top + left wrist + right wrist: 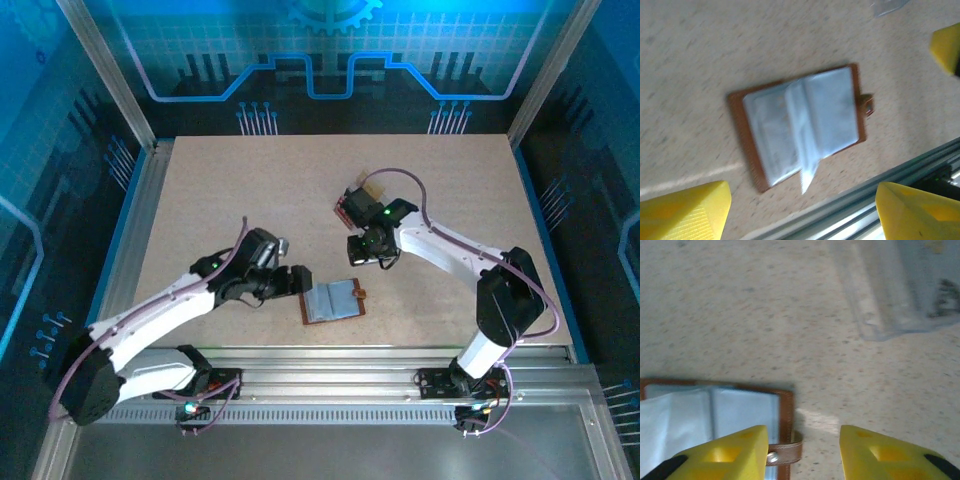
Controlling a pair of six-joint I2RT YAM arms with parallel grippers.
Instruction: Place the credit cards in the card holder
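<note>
The card holder (333,300) lies open on the table, brown leather with pale clear pockets facing up. From the left wrist it (800,125) sits just ahead of my open left gripper (802,215), one inner sleeve sticking out at its near edge. My left gripper (297,281) is at its left side, my right gripper (372,258) just behind it. The right gripper (802,455) is open above the holder's (715,412) snap strap (786,452), with nothing between its fingers. The credit cards are partly in view at the clear plastic tray.
A clear plastic tray (358,200) sits behind the right gripper, with a red card (344,209) at its left end; it also appears in the right wrist view as the tray (900,290). The metal rail (900,175) runs along the table's near edge close to the holder.
</note>
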